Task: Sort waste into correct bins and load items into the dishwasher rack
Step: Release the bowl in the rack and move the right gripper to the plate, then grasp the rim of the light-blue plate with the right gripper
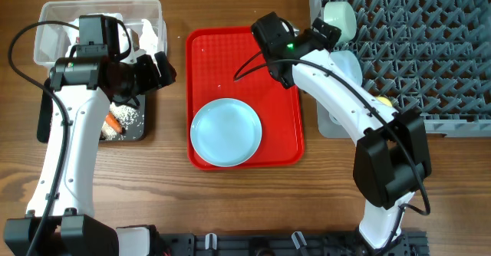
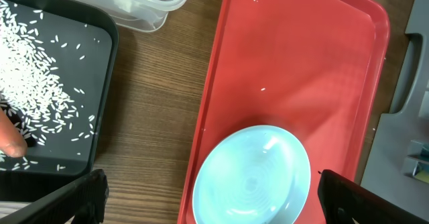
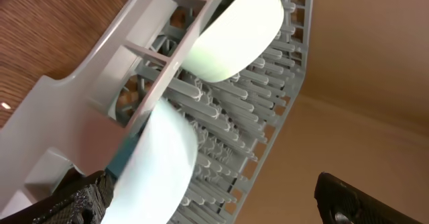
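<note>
The left gripper (image 2: pixel 211 187) is spread wide and empty, and the light blue plate (image 2: pixel 251 177) lies on the red tray (image 2: pixel 301 63). The right gripper (image 3: pixel 211 187) is likewise spread, with the light blue bowl (image 3: pixel 161 163) beside one finger in the dishwasher rack (image 3: pixel 268 117).

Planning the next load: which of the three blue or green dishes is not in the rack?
The large light blue plate, flat on the red tray. The mint green bowl and light blue bowl both sit in the grey rack.
</note>
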Robot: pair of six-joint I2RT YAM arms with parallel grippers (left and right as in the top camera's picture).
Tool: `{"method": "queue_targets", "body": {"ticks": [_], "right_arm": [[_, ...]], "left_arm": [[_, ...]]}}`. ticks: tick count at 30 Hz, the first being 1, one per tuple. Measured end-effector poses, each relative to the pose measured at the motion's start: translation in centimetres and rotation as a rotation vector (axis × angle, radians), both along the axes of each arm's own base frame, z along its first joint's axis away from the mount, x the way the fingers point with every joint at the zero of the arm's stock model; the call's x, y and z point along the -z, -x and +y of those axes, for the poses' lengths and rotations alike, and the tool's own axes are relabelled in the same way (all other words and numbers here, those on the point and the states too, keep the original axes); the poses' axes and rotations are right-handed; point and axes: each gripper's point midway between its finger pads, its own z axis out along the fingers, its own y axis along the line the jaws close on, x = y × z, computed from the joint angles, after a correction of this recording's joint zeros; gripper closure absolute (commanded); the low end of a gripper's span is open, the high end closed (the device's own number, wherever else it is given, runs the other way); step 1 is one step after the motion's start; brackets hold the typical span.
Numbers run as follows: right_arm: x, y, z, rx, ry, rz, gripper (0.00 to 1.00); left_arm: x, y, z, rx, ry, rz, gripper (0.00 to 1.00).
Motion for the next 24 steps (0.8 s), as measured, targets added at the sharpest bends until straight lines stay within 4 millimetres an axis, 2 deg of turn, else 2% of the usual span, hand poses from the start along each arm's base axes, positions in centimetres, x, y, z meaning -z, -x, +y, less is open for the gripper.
{"method": "queue_targets", "body": {"ticks": [4, 8, 12, 15, 18, 23, 24], "right_arm": [[-0.2, -0.5, 0.2, 0.002, -0.018, -0.029, 0.00], [-1.2, -2.2, 1.3, 0.005, -0.093, -0.143, 0.00], [-2.7, -2.5, 2.5, 0.026, -0.277, -0.240, 0.00], [-3.3, -1.2, 4.4, 0.019, -0.479, -0.210, 0.00], [-2.5, 1.5, 8.4, -0.041, -0.744, -0.038, 0.00], [-1.6, 5.9, 17.5, -0.193, -1.197, 0.271, 0.01], [-1.3, 6.5, 18.7, -0.206, -1.257, 0.309, 0.07]], "left_arm": [[0.0, 0.0, 0.0, 0.000, 0.000, 0.000, 0.00], [0.0, 0.0, 0.0, 0.000, 0.000, 0.000, 0.00], [0.0, 0.0, 0.0, 0.000, 0.000, 0.000, 0.00], [0.0, 0.0, 0.0, 0.000, 0.000, 0.000, 0.00], [0.0, 0.0, 0.0, 0.000, 0.000, 0.000, 0.00], [0.0, 0.0, 0.0, 0.000, 0.000, 0.000, 0.00], [0.0, 0.0, 0.0, 0.000, 0.000, 0.000, 0.00]]}}
